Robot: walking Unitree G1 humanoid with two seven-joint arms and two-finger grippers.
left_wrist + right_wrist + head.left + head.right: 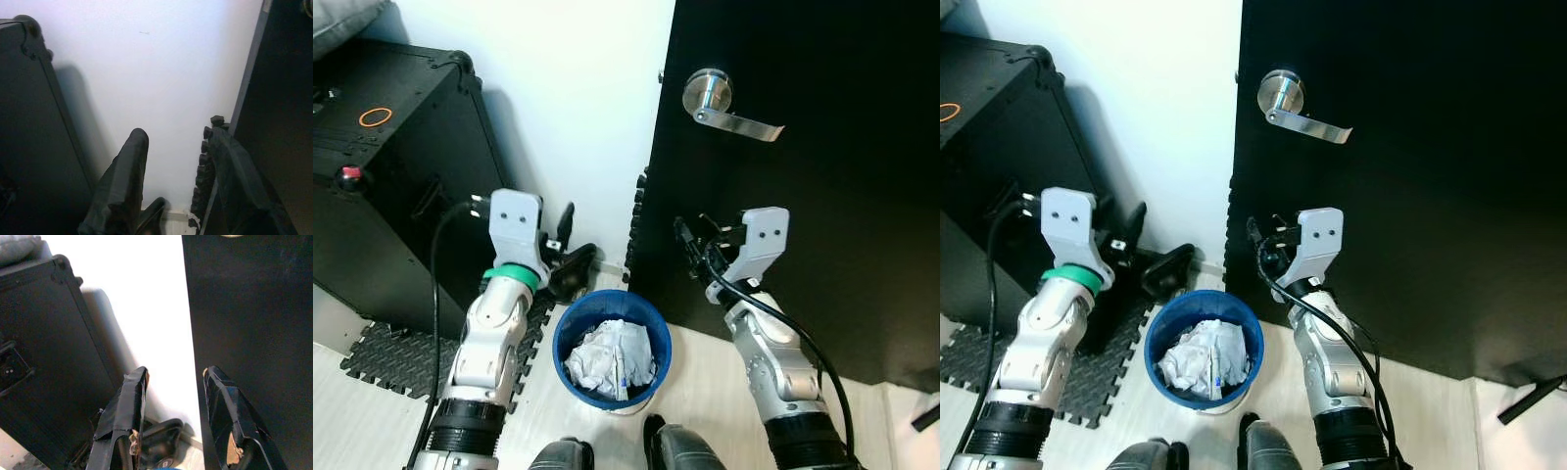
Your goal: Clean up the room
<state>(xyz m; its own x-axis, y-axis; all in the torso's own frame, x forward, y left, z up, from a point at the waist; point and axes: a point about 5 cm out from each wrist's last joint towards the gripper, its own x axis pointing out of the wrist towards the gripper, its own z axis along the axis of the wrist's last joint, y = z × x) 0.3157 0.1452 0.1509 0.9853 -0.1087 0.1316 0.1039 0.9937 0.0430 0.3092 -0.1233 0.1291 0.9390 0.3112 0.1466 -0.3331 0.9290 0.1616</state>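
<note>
Seen from the robot's head, looking down at the floor. Nearest, at the lower edge of the view, are the dark tips of the robot's feet [617, 452] on pale flooring. Just beyond them stands a round blue waste bin [612, 349], its rim open upward and crumpled white paper [609, 360] piled inside.

To the robot's left of the bin, a black interlocking foam mat [396, 357] lies on the floor, running under a large black equipment case [396, 186] with metal corner caps. An orange ring [375, 117] and a small red knob [350, 173] sit on top of the case. Behind the bin a white wall [578, 108] rises, and to the right a black door [813, 186] with a silver lever handle [724, 103] stands close, hemming the bin in.

Both silver arms are raised and bent at the elbow, one either side of the bin. The left gripper [570, 257] is raised beyond and to the left of the bin, pointing toward the wall; in the left wrist view its jaws are spread apart and hold nothing. The right gripper [693, 242] is lifted in front of the door's edge, above and right of the bin; its jaws are likewise parted and empty.
</note>
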